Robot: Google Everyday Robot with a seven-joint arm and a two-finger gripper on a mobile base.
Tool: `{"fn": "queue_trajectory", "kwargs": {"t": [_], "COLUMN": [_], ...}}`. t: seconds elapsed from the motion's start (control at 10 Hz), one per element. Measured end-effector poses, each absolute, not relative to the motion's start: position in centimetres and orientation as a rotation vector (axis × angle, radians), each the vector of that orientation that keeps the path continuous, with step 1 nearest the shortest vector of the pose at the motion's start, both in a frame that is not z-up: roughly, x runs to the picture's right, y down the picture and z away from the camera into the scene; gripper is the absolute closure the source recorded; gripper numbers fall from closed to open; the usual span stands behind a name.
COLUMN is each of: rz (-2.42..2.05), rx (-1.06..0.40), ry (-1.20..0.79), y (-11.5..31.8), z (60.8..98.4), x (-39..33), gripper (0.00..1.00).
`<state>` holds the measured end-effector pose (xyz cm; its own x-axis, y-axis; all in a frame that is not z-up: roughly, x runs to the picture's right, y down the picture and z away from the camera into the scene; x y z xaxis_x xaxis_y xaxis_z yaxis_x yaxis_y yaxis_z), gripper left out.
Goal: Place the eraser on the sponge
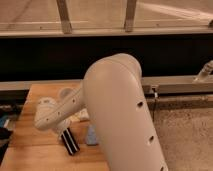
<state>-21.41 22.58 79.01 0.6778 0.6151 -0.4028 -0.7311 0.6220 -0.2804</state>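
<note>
The two-finger gripper [62, 131] hangs at the end of the white arm low over the left part of the light wooden table [30, 150], its tip just above the far end of the eraser; the jaws stand apart and clamp nothing. The long narrow black eraser bar with two thin pale stripes [70, 143] lies flat on the wood, its long axis diagonal, far end toward the left and near end toward the right. The small flat blue-grey sponge pad [91, 135] lies just right of it, partly hidden by the arm.
</note>
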Motion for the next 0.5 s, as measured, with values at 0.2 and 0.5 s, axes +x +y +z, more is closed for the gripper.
{"fn": "queue_trajectory", "kwargs": {"t": [0.2,0.5], "rz": [0.781,0.78], "rx": [-0.442,-0.435], "ry": [0.29,0.299], "y": [22.97,23.17], "z": [79.23,79.29], "x": [-21.37,-20.99], "gripper": [0.36,0.63]}}
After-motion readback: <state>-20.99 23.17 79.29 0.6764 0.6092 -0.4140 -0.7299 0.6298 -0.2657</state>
